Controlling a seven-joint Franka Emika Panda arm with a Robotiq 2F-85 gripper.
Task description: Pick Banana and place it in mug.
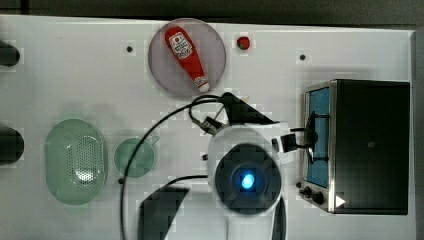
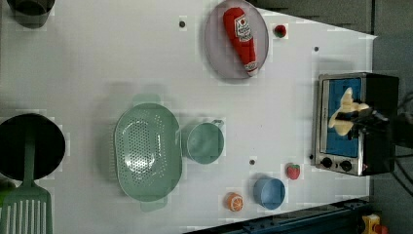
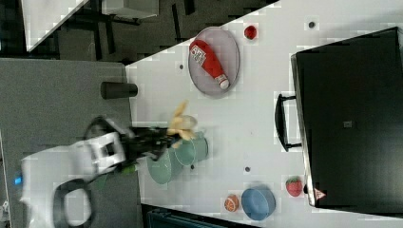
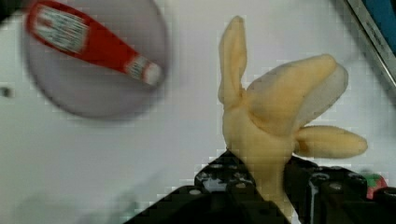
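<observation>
Holding the banana [image 4: 275,116] clenched in our claw [image 4: 266,186] above the counter [image 2: 122,58], we have yet to reach the mug [image 2: 204,143], centre of the left view.

Across my white surface [image 2: 97,58] in the left view, a ketchup bottle [image 2: 241,39] lies on a grey plate [image 2: 214,48] at the upper middle, and a green colander [image 2: 147,153] sits at centre left. A toaster oven [image 2: 355,122] stands at the right edge. Along the bottom I see an orange slice [image 2: 234,202], a blue cup [image 2: 269,192] and a strawberry [image 2: 292,171].
</observation>
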